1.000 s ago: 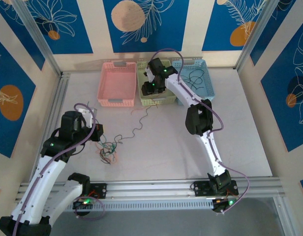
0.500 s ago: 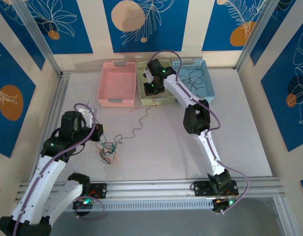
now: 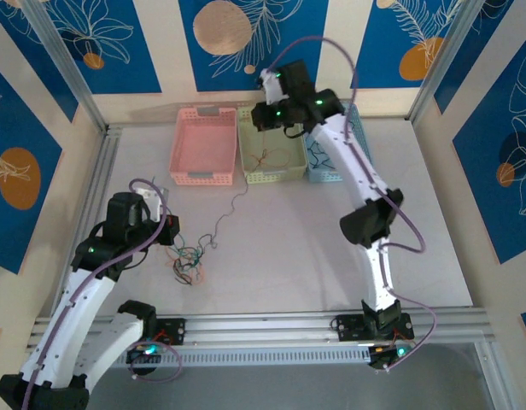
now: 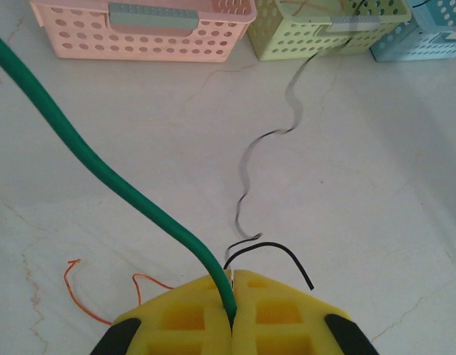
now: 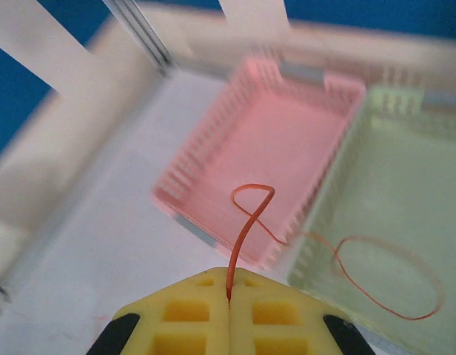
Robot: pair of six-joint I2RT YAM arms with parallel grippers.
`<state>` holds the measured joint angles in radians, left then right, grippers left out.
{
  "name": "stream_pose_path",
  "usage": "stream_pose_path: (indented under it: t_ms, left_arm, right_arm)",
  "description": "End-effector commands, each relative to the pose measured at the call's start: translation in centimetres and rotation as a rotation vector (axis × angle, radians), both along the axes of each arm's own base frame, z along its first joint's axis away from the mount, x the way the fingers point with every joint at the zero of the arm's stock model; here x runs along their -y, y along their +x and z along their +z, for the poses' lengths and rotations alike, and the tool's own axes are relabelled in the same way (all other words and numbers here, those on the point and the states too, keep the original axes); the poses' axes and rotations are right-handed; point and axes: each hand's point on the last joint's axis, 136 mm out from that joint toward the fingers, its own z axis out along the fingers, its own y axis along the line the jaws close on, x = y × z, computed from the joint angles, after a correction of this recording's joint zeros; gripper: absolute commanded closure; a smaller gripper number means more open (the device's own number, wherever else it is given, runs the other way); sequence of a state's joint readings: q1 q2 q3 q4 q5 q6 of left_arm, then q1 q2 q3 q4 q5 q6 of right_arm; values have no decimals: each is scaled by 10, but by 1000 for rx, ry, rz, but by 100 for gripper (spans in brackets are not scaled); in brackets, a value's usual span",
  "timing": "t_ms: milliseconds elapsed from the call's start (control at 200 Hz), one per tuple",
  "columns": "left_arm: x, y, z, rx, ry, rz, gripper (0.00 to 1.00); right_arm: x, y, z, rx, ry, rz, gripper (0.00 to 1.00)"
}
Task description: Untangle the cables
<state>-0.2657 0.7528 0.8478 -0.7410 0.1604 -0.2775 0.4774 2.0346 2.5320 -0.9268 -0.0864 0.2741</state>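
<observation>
Right claw (image 5: pixel 229 288) above green basket (image 3: pixel 276 177), pinched on orange wire (image 5: pixel 245 225).
Wire dangling lengthwise from claw into basket; left claw (image 4: pixel 233 296), clamping green cable (image 4: pixel 102 174), beside tangle (image 3: pixel 188 263) well short of basket.

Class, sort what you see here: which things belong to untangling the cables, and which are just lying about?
Job in hand:
- green cable, pinched in the left gripper
- orange cable, pinched in the right gripper
- long black cable
- tangled cables

Lying about:
- pink basket
- green basket
- blue basket
</observation>
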Motion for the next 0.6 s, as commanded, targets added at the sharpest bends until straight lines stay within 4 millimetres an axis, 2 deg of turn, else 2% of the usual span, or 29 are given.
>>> stream_pose_path:
  t_ms: [0, 160, 290, 405, 595]
  left_arm:
    - [-3, 1, 0, 9, 15, -3, 100]
    - [-3, 2, -2, 2, 17, -2, 100]
    - [-3, 2, -3, -3, 18, -5, 100]
    - [-3, 2, -2, 1, 17, -4, 100]
    - [-2, 1, -2, 1, 15, -7, 100]
  right_arm:
    - [11, -12, 57, 34, 200, 41, 100]
    - [39, -15, 125, 135, 368, 48, 100]
    - [59, -7, 159, 164, 494, 45, 100]
    - [70, 10, 164, 155, 564, 29, 100]
    - [75, 48, 141, 118, 589, -25, 100]
